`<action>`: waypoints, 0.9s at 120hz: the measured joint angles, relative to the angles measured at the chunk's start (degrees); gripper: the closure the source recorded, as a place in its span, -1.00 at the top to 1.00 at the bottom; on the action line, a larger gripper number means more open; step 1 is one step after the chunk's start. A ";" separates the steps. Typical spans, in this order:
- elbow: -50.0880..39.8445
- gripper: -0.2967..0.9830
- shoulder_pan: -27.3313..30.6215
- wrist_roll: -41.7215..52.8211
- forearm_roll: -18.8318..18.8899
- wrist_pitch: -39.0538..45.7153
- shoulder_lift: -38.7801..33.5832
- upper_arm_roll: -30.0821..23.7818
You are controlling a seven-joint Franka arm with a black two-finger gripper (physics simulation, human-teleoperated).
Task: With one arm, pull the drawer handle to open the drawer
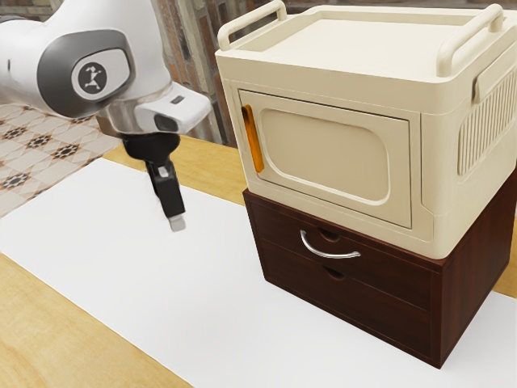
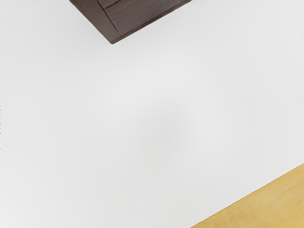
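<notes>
Mat (image 1: 178, 323) lies below the gripper (image 1: 177, 222), spread or pressed together I can't tell; still to approach: the handle (image 1: 331, 255), before pulling.

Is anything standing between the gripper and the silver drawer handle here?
Nothing visible does. The gripper hangs over the white sheet, toward the exterior view's left from the silver handle. The cream oven sits on the dark cabinet, above the handle, seemingly outside that path.
</notes>
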 joint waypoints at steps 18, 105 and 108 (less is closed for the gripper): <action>-1.03 0.54 -0.06 3.25 -0.08 1.21 -1.29 -0.04; -14.21 0.54 -8.57 35.62 0.37 16.25 -6.87 -5.26; -14.54 0.54 -8.93 36.49 0.33 17.63 -6.89 -5.27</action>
